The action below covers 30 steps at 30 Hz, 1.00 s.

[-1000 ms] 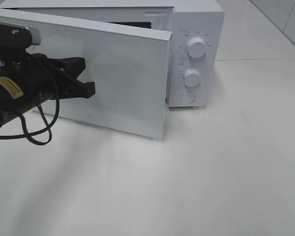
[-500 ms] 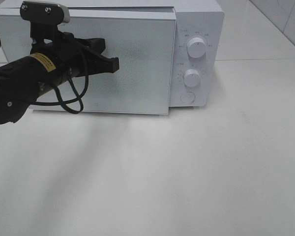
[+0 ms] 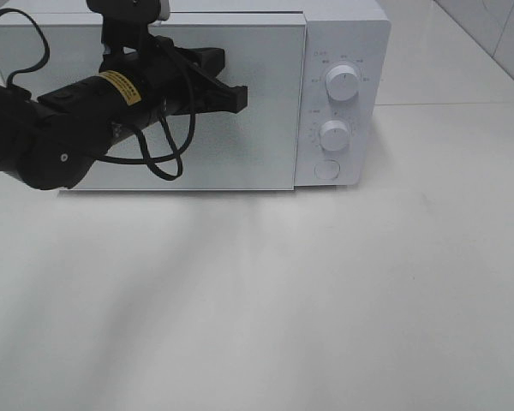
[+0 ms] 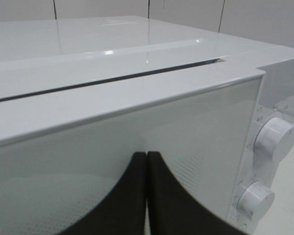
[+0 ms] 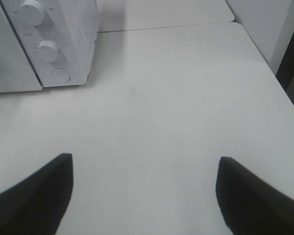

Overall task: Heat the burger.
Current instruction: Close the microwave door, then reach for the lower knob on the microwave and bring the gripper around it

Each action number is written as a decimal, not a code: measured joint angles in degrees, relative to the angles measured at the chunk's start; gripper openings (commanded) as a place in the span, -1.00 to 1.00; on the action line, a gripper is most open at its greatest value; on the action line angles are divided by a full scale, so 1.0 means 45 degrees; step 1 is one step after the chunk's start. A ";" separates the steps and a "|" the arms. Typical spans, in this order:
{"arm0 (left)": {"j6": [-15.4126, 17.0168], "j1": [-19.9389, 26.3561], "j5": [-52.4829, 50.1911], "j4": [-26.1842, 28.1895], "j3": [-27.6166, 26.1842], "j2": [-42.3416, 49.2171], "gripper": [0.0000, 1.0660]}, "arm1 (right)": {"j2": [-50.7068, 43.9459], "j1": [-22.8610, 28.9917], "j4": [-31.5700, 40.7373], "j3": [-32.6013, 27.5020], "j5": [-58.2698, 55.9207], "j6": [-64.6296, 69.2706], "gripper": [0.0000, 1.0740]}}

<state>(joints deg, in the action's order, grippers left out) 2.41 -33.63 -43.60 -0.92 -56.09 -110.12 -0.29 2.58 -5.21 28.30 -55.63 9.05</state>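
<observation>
Two knobs and a round button make up the panel (image 3: 366,128) at the right end of the microwave (image 3: 343,21): the upper knob (image 3: 341,83), the lower knob (image 3: 334,134) and, under them, the button (image 3: 326,169). Fine print rings both knobs, but it is too small for me to read in any view. A yellow label (image 3: 120,87) with dark lettering is stuck on my left arm (image 3: 60,141); I cannot read that either. A faint mark (image 4: 112,22) on the microwave's top, seen from my left wrist, is just as illegible.

The high camera shows the door (image 3: 265,145) almost shut, still a little proud of the panel. My left arm reaches across it from the left, and a black cable (image 3: 167,167) loops below the arm. My left gripper (image 3: 238,98) is clenched, its fingers pressed together with nothing between them. It sits in front of the door's upper part; whether the tips touch the door I cannot tell. My left wrist camera shows more closely a dark slit (image 4: 112,79) between the door's top edge and the microwave's body, and the dotted mesh (image 4: 196,164) in the door.

My right gripper (image 5: 144,164) is outside the high camera's picture. Only its own wrist view shows it, jaws spread wide and holding nothing, over the white table (image 5: 186,98) and well apart from the microwave.

The burger shows in none of the views, so I cannot tell where it is.
</observation>
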 measured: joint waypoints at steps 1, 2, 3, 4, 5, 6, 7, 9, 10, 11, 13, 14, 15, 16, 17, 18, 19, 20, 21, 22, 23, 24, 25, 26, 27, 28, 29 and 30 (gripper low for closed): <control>0.0000 -0.0013 0.0000 -0.0025 -0.0064 -0.0076 -1.00 | 0.0000 0.0000 0.0000 0.0000 0.0000 0.0000 0.42; 0.0000 -0.0013 0.0000 -0.0025 -0.0064 -0.0076 -1.00 | 0.0000 0.0000 0.0000 0.0000 0.0000 0.0000 0.42; 0.0000 -0.0051 0.0000 0.0038 -0.0267 -0.0255 -1.00 | 0.0000 0.0000 0.0000 0.0000 0.0000 0.0000 0.42; 0.0000 -0.0038 -0.0025 0.0127 -0.0446 -0.0407 -1.00 | 0.0000 0.0000 0.0000 0.0000 0.0000 0.0000 0.42; 0.0000 -0.0038 -0.0025 0.0127 -0.0446 -0.0407 -1.00 | 0.0000 0.0000 0.0000 0.0000 0.0000 0.0000 0.42; -0.0013 -0.0064 -0.0025 0.0115 -0.0484 -0.0471 -1.00 | 0.0000 0.0000 0.0000 0.0000 0.0000 0.0000 0.42; -0.0013 -0.0102 -0.0025 0.0089 -0.0547 -0.0535 -1.00 | 0.0000 0.0000 0.0000 0.0000 0.0000 0.0000 0.42; -0.0013 -0.0102 -0.0013 0.0076 -0.0547 -0.0535 -1.00 | 0.0000 0.0000 0.0000 0.0000 0.0000 0.0000 0.42; 0.0000 -0.0115 0.0000 0.0076 -0.0547 -0.0535 -1.00 | 0.0000 0.0000 0.0000 0.0000 0.0000 0.0000 0.42; 0.0000 -0.0115 0.0000 0.0076 -0.0547 -0.0535 -1.00 | 0.0000 0.0000 0.0000 0.0000 0.0000 0.0000 0.42; 0.0000 -0.0127 0.0000 0.0089 -0.0522 -0.0497 -1.00 | 0.0000 0.0000 0.0000 0.0000 0.0000 0.0000 0.42; 0.0000 -0.0178 0.0000 0.0331 -0.0369 -0.0344 -1.00 | 0.0000 0.0000 0.0000 0.0000 0.0000 0.0000 0.42; 0.0000 -0.0280 0.0000 0.0789 -0.0025 -0.0051 -1.00 | 0.0000 0.0000 0.0000 0.0000 0.0000 0.0000 0.42; 0.0000 -0.0280 0.0000 0.0789 -0.0025 -0.0051 -1.00 | 0.0000 0.0000 0.0000 0.0000 0.0000 0.0000 0.42; 0.0000 -0.0331 0.0000 0.0942 0.0153 0.0089 -1.00 | 0.0000 0.0000 0.0000 0.0000 0.0000 0.0000 0.42; 0.0000 -0.0484 0.0000 0.1133 0.0649 0.0446 -0.92 | 0.0000 0.0000 0.0000 0.0000 0.0000 0.0000 0.42; 0.0000 -0.0484 0.0000 0.1133 0.0649 0.0446 -0.92 | 0.0000 0.0000 0.0000 0.0000 0.0000 0.0000 0.42; 0.0000 -0.0624 0.0051 0.1197 0.0955 0.0637 -0.85 | 0.0000 0.0000 0.0000 0.0000 0.0000 0.0000 0.42; 0.0000 -0.0866 0.0395 0.1197 0.1515 0.0955 -0.58 | 0.0000 0.0000 0.0000 0.0000 0.0000 0.0000 0.42; 0.0000 -0.0866 0.0395 0.1197 0.1515 0.0955 -0.58 | 0.0000 0.0000 0.0000 0.0000 0.0000 0.0000 0.42; 0.0000 -0.0980 0.0688 0.1197 0.1757 0.1108 -0.36 | 0.0000 0.0000 0.0000 0.0000 0.0000 0.0000 0.42; 0.0000 -0.1159 0.1477 0.1197 0.2114 0.1324 0.18 | 0.0000 0.0000 0.0000 0.0000 0.0000 0.0000 0.42; 0.0000 -0.1159 0.1477 0.1197 0.2114 0.1324 0.18 | 0.0000 0.0000 0.0000 0.0000 0.0000 0.0000 0.42; 0.0000 -0.1235 0.2623 0.1222 0.2317 0.1490 0.62 | 0.0000 0.0000 0.0000 0.0000 0.0000 0.0000 0.42; 0.0000 -0.1235 0.2623 0.1222 0.2317 0.1490 0.62 | 0.0000 0.0000 0.0000 0.0000 0.0000 0.0000 0.42; 0.0000 -0.1261 0.3412 0.1235 0.2368 0.1592 0.80 | 0.0000 0.0000 0.0000 0.0000 0.0000 0.0000 0.42; 0.0000 -0.1261 0.5208 0.1261 0.2394 0.1795 0.91 | 0.0000 0.0000 0.0000 0.0000 0.0000 0.0000 0.42; 0.0000 -0.1261 0.5208 0.1261 0.2394 0.1795 0.91 | 0.0000 0.0000 0.0000 0.0000 0.0000 0.0000 0.42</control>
<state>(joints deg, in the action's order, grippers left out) 2.41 -39.30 -20.17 4.76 -45.32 -102.04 -0.29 2.58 -5.21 28.30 -55.63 9.05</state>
